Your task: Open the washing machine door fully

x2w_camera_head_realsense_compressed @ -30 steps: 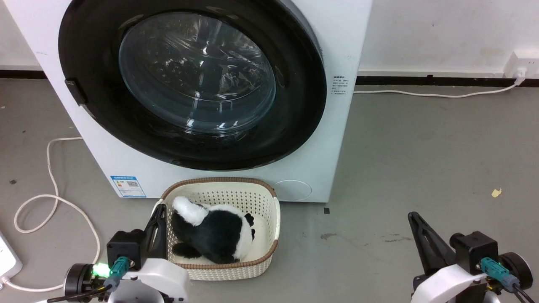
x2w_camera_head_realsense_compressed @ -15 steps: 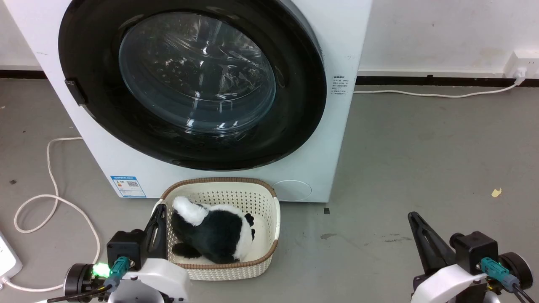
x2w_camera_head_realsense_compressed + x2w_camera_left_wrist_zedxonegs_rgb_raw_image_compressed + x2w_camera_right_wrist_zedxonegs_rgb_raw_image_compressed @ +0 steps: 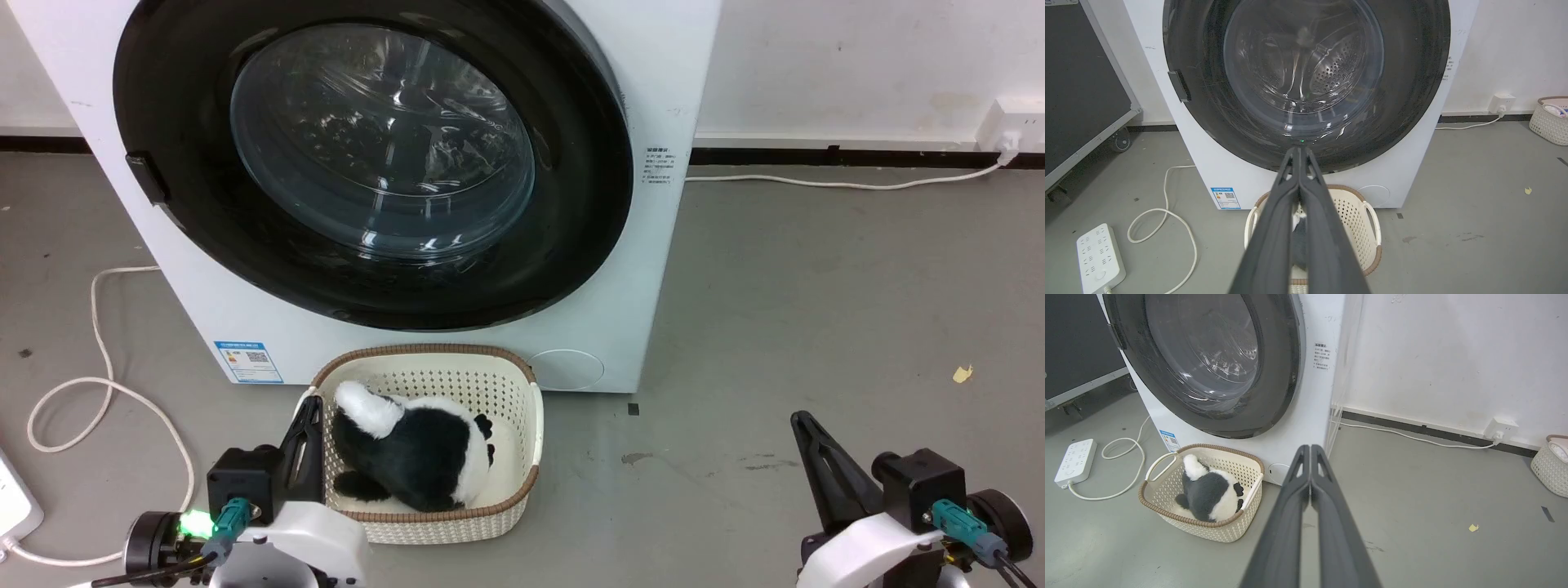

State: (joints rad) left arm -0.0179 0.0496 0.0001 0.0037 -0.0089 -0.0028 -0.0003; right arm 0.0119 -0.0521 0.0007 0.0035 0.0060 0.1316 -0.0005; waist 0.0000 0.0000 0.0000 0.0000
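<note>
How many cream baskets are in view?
2. One basket before the washing machine, holding a plush toy; a second basket by the wall, far right. Others may be hidden.

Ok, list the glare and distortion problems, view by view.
Head view: white glare streaks across the washing machine door glass, otherwise sharp. Left wrist view: wide-angle bowing tilts the washing machine sides; the left gripper looms oversized. Right wrist view: door glare too; the wall slants.

You have bright, even light with only faint, soft shadows on the floor (image 3: 816, 286) close around the basket (image 3: 535, 408), white glare streaks across the washing machine door (image 3: 384, 139), a sharp head view, and straight lines bowing toward both wrist views' edges.
</note>
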